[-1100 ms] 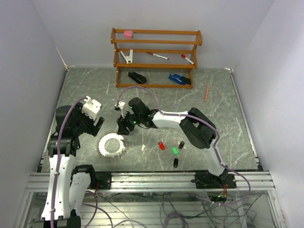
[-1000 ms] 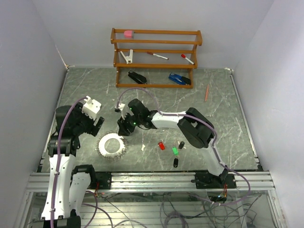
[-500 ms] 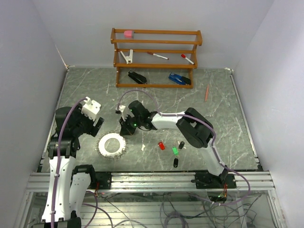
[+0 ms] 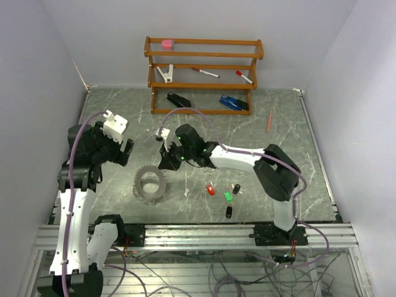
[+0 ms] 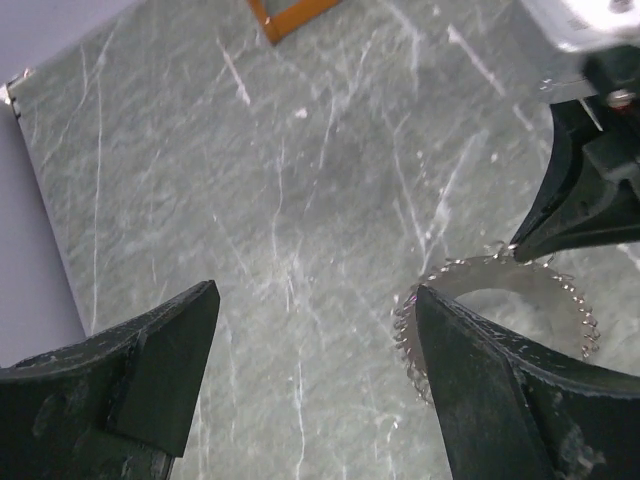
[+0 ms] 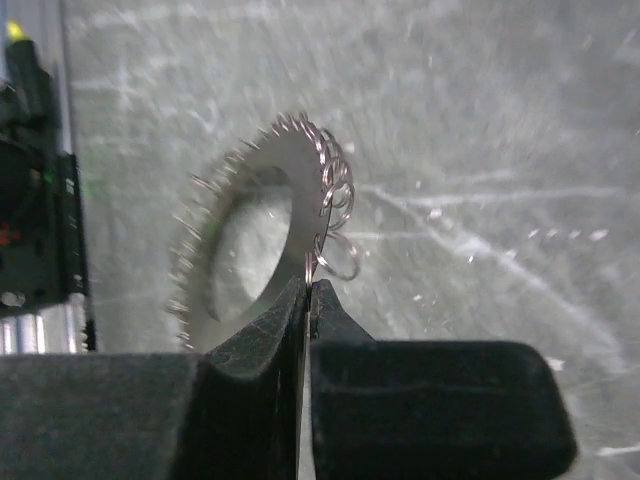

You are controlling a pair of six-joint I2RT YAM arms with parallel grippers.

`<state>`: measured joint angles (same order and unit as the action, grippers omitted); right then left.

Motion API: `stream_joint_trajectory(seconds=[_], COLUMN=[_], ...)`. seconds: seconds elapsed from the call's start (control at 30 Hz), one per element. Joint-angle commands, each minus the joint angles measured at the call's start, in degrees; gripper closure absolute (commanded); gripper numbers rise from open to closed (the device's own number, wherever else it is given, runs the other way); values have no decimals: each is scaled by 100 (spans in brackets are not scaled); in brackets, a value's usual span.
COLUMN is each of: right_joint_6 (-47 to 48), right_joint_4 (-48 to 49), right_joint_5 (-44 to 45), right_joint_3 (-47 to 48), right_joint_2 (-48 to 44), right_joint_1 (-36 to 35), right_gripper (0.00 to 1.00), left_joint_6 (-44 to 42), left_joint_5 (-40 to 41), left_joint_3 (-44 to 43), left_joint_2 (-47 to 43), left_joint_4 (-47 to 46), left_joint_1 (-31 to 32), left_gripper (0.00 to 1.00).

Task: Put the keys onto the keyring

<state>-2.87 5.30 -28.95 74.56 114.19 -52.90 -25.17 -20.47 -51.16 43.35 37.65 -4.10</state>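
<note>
Four keys on table; right pincer clamps tilted keyring.

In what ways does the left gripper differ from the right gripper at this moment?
The left gripper is wide open and holds nothing; the right gripper is shut on the rim of the keyring. The left gripper hangs beside the keyring without gripping it; the right gripper holds it tilted up. Both are black.
</note>
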Motion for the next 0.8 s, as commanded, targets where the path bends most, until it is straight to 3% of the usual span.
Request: stream_joint_trajectory(seconds=[0.0, 0.23, 0.57, 0.77], right_joint_6=[154, 116, 112, 77], right_joint_4=[46, -39, -194, -244], right_joint_5=[113, 396, 531, 449], right_joint_3=[181, 173, 258, 315], right_joint_2=[-724, -1402, -1723, -1850], right_joint_1=[-19, -24, -18, -26], right_gripper=[100, 100, 100, 100], left_joint_6=[486, 987, 1152, 786], left_joint_5=[-879, -2109, -2975, -3181], left_joint_3=[-610, -853, -105, -1], left_joint_2=[364, 617, 228, 304], left_joint_4=[-75, -341, -916, -718], left_joint_1=[-47, -53, -47, -47], left_gripper=[11, 15, 17, 17])
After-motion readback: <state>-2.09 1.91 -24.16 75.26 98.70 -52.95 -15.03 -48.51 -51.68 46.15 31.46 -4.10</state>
